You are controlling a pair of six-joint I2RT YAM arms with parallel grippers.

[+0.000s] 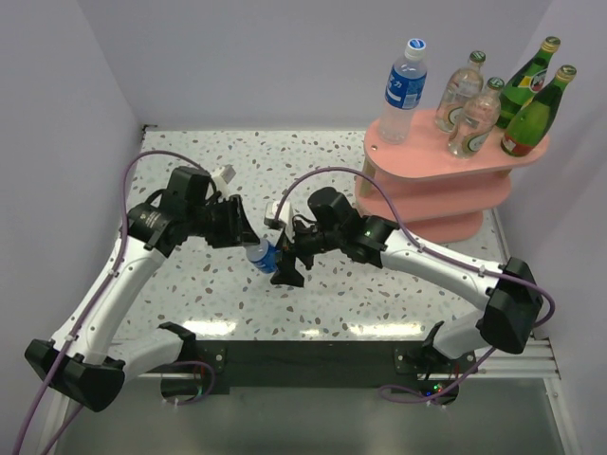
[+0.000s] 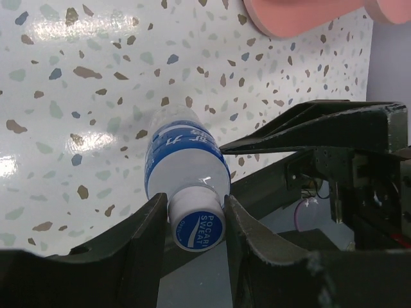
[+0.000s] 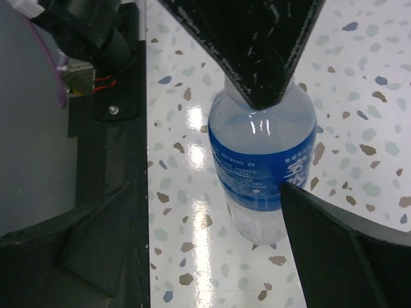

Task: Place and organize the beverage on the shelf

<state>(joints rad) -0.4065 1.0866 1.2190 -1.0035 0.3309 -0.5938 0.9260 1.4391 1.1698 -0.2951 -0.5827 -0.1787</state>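
Both arms bend inward to the blue-labelled bottle (image 1: 264,256), front-left of the shelf (image 1: 422,159).
Left wrist view: left jaws clamp its white cap (image 2: 198,228); right wrist view: right jaws gape wide around its body.

The top external view looks down from above and behind the arm bases, from some way off. It takes in the whole bench (image 1: 209,303), with the pink shelf (image 1: 436,166) at the far right. The left wrist view sits just behind the left pincer (image 2: 194,204) and faces along its fingers, well above the bench. The right wrist view looks steeply down past the right pincer (image 3: 205,189), well above the surface. All three views share the blue-label bottle (image 1: 263,256) above mid-bench.
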